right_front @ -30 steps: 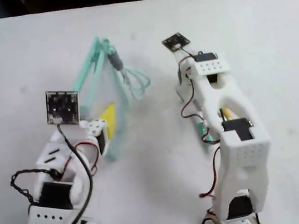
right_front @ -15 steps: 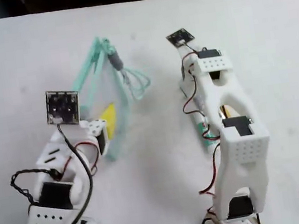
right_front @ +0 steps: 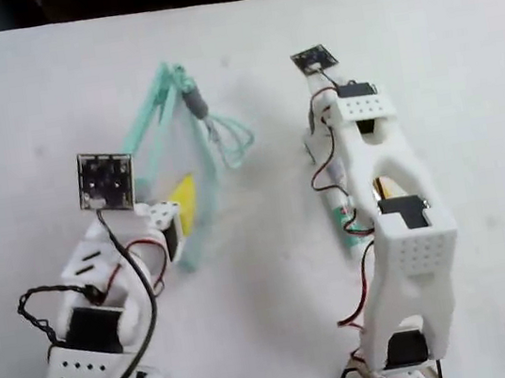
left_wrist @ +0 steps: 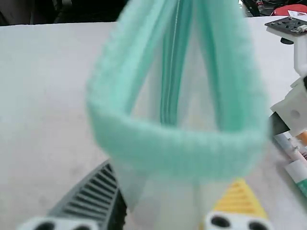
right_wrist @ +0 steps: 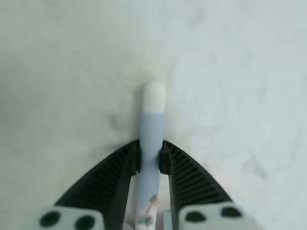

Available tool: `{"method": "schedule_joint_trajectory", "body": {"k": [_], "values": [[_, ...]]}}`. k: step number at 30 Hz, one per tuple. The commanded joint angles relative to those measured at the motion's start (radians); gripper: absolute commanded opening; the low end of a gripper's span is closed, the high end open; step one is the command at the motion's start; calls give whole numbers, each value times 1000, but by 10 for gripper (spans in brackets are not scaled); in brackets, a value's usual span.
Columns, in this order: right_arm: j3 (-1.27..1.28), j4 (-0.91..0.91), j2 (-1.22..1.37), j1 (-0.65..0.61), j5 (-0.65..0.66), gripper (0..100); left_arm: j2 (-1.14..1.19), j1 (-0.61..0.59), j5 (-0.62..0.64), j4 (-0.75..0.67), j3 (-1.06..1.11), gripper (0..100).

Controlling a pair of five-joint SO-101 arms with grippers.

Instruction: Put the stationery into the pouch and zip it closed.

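The translucent mint-green zip pouch [right_front: 162, 131] lies on the white table [right_front: 30, 99], its mouth gaping. At the pouch's near end, the left gripper [left_wrist: 163, 211] pinches its fabric. Right of the pouch, the right gripper [right_wrist: 150, 154] is clamped on a pale blue white-tipped pen [right_wrist: 151, 120]. Also right of the pouch, under that arm, lies a white-and-green tube [right_front: 344, 225], perhaps a marker.

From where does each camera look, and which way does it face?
High view: fixed above the table, looking down on the left arm, the right arm and the pouch.
Left wrist view: on the left arm, facing the pouch's open mouth; its fingers hold the pouch.
Right wrist view: on the right arm, facing the table; its fingers clamp the pen.
Shared: high and left wrist views both show the pouch.
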Motion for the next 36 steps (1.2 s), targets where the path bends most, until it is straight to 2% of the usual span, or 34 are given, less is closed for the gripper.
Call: {"method": "schedule_joint_trajectory", "body": {"k": [1,7,12,17,22,27,33,36], "values": [[-18,15,-8,5,-17,17,1,16,-8,9,-31,214],[-15,42,-28,12,-17,17,1,15,-9,9,-31,214],[104,-35,-114,12,-17,17,1,15,-9,9,-31,214],[384,-251,-326,4,-11,17,1,13,-11,9,-31,214],[752,-550,-602,-27,80,17,1,15,-12,9,-31,214],[1037,-786,-842,-56,115,16,1,15,-12,9,-31,214],[1226,-885,-1073,-56,107,16,1,15,-12,9,-29,214],[1292,-878,-1213,-50,6,16,1,15,-12,9,-29,214]]}}
